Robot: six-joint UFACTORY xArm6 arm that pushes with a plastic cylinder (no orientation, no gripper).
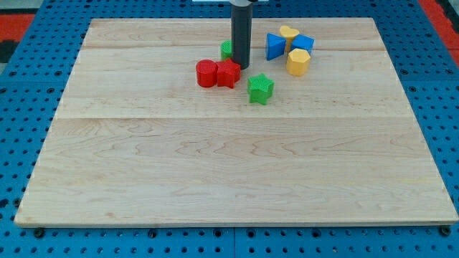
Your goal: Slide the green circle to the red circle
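While my rod stands upright over the far part of the wooden board [237,179], my tip [242,68] rests on the surface just at the view's right of the green circle [226,49] and at the upper right edge of the red block [229,73], whose shape I cannot make out well. The tool is only a plain rod, so it has no jaws and it holds nothing; it only stands against the blocks. The green circle is mostly hidden behind the rod, and only its left part shows, toward the view's top from the red pieces. The red circle [206,73] lies just below and to the left of it, touching the other red block at its right side. A green star [260,88] sits near, lower right of my tip, apart from the red ones. Further to the view's right a small group stands together: a blue triangle [275,46], a yellow block [289,32] behind it, a blue block [304,42], and a yellow hexagon-like block [298,61] in front.
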